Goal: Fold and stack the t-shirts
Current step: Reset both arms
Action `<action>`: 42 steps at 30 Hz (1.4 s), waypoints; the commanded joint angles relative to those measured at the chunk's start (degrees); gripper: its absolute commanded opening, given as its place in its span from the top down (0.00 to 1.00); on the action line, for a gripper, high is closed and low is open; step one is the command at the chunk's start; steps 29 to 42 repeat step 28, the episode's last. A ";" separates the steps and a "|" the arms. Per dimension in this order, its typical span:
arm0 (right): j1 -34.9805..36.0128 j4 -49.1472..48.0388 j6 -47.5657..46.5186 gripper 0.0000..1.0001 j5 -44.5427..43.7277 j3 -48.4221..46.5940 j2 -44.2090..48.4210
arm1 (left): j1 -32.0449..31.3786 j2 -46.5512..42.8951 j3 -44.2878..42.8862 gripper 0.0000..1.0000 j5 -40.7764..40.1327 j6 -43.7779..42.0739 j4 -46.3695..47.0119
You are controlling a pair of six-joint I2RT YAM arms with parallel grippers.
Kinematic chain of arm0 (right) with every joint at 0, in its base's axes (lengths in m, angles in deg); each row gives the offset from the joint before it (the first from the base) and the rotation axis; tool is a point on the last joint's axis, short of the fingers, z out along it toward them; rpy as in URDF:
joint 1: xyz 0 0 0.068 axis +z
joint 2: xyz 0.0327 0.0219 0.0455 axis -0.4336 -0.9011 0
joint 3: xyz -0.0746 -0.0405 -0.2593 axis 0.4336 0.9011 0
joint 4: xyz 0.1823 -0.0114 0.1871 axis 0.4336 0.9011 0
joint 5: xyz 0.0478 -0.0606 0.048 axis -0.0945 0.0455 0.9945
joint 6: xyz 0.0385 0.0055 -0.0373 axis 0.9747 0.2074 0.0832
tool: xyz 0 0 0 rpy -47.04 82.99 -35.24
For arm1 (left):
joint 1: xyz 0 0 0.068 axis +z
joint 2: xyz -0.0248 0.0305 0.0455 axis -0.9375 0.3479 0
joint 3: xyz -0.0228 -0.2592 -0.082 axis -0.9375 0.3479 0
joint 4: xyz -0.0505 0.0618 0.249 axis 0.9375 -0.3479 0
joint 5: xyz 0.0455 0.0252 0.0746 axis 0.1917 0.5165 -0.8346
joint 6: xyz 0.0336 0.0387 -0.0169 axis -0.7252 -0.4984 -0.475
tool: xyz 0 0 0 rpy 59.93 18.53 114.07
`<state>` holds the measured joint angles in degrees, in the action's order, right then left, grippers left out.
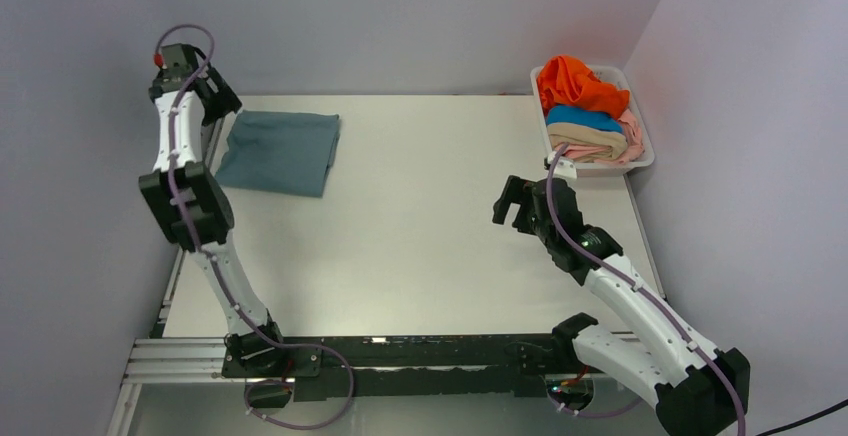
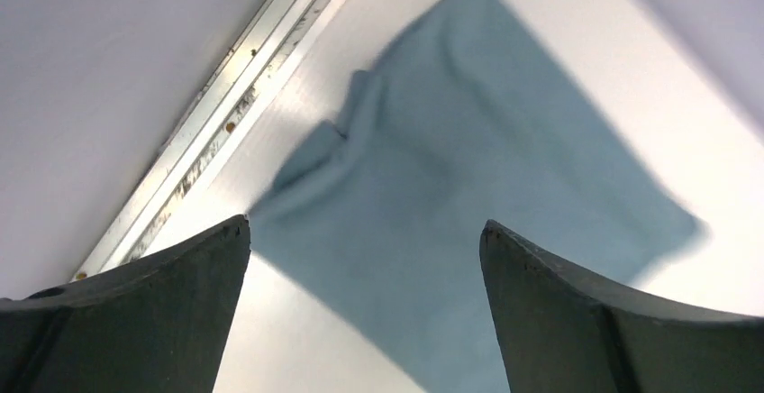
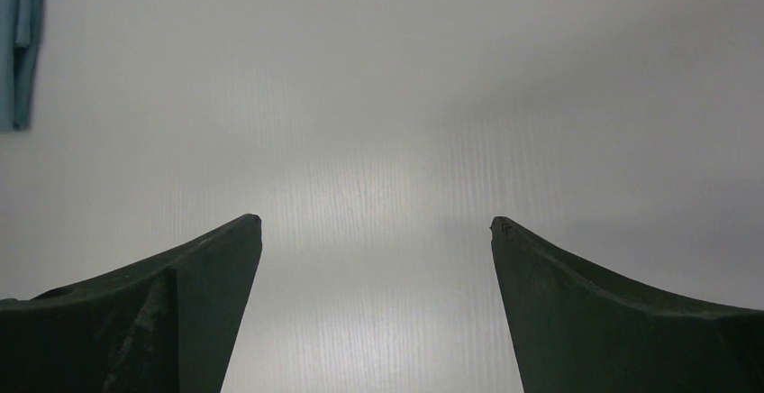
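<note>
A grey-blue t-shirt (image 1: 280, 151) lies folded flat at the table's far left; it also shows in the left wrist view (image 2: 468, 177) and its edge in the right wrist view (image 3: 20, 41). My left gripper (image 1: 215, 104) hovers above its left edge, open and empty, jaws wide apart (image 2: 365, 231). The orange t-shirt (image 1: 575, 81) lies crumpled on the folded bright blue t-shirt (image 1: 582, 116), tan t-shirt (image 1: 588, 139) and pale pink t-shirt (image 1: 632, 136) in the basket. My right gripper (image 1: 512, 206) is open and empty over bare table (image 3: 376, 224), near the basket.
A white plastic basket (image 1: 645, 151) stands at the far right corner. Grey walls close in the table on the left, back and right. A metal rail (image 2: 225, 114) runs along the table's left edge.
</note>
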<state>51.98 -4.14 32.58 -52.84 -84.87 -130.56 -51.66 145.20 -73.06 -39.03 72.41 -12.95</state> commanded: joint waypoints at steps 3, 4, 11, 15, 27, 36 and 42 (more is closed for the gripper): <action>-0.12 -0.33 2.38 0.00 -3.19 -1.87 4.04 | -2.17 -32.97 19.45 0.00 12.49 5.76 5.89; -0.03 -0.43 2.14 0.00 -2.31 -1.45 4.88 | -3.66 -37.55 25.08 0.01 12.42 6.71 7.89; 0.03 -2.75 3.58 0.00 -1.71 4.98 11.39 | -23.73 -68.37 73.54 0.01 15.89 13.75 35.77; -0.01 -2.49 1.62 0.00 -3.82 7.43 13.59 | -35.18 -76.26 84.25 0.01 15.29 15.74 37.83; -0.02 -3.73 -1.71 0.00 -7.54 9.92 13.97 | -43.10 -88.15 85.04 0.01 -2.87 11.85 22.98; -0.06 -3.52 -1.74 0.00 -7.72 9.72 13.96 | -43.11 -88.79 85.19 0.01 -3.19 11.61 22.60; -0.06 -3.52 -1.74 0.00 -7.72 9.72 13.96 | -43.11 -88.79 85.19 0.01 -3.19 11.61 22.60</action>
